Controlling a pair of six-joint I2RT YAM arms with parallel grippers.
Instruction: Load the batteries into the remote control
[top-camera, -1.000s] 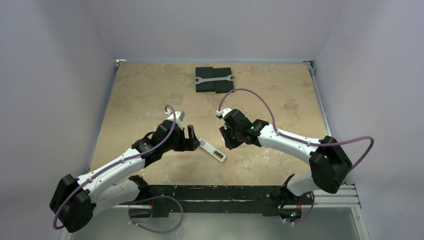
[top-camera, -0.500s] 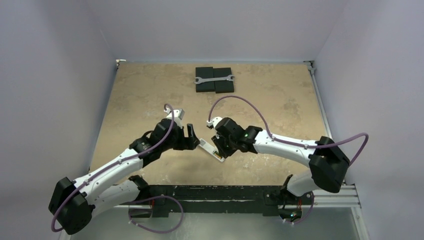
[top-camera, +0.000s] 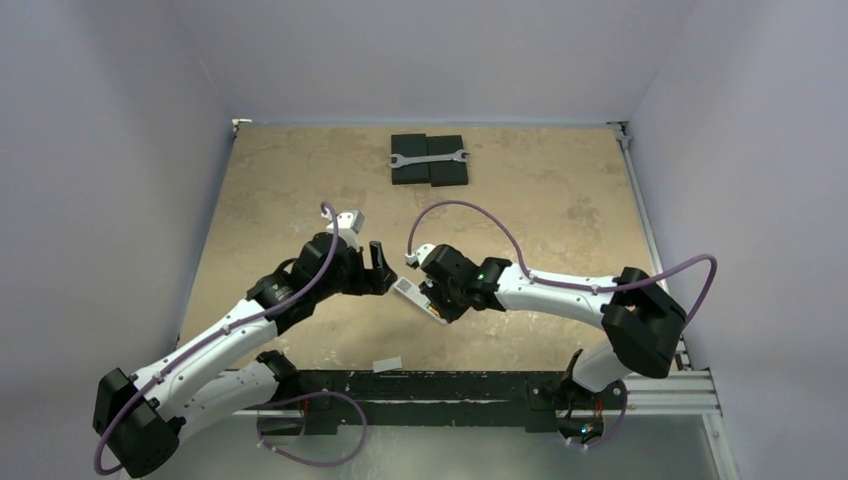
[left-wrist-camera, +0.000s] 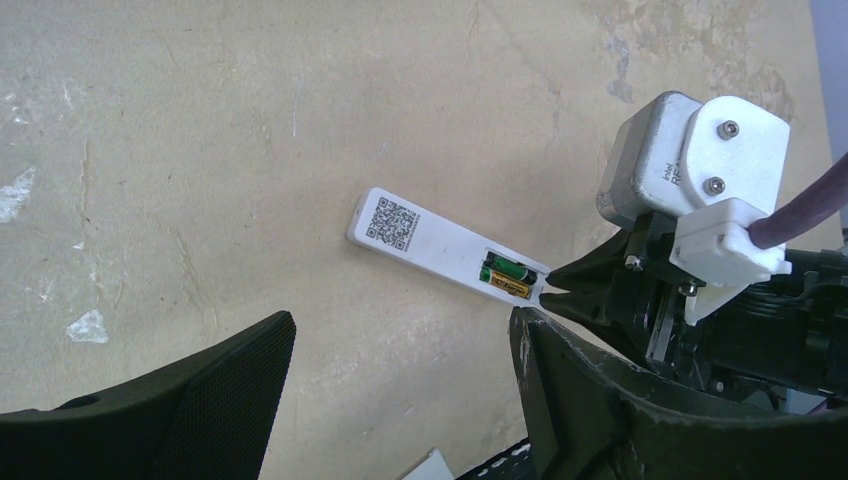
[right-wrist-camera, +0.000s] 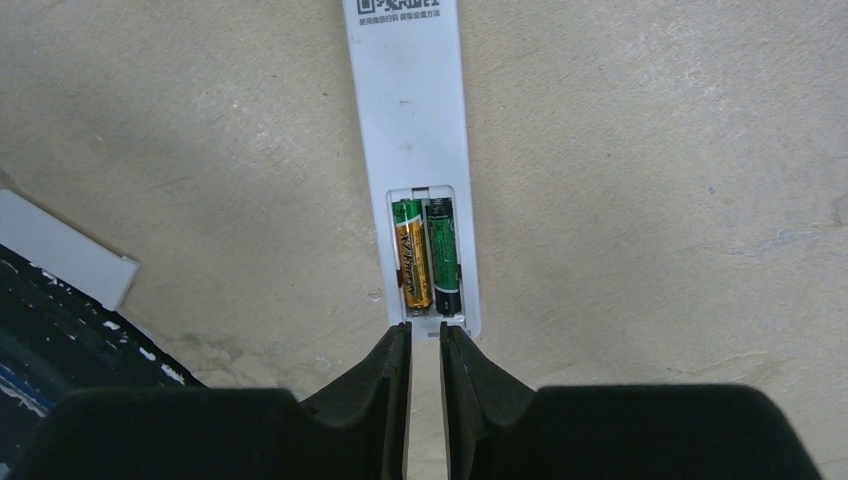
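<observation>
Remote lies diagonal — battery end toward right pincer.

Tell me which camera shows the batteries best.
Right wrist: both batteries lie side by side in the remote control's open compartment, close and sharp. Left wrist shows them small but recognisable; in the top view they can't be made out.

The slim white plastic remote control bears a black QR pattern; its cylindrical batteries are gold-yellow and dark green.
</observation>
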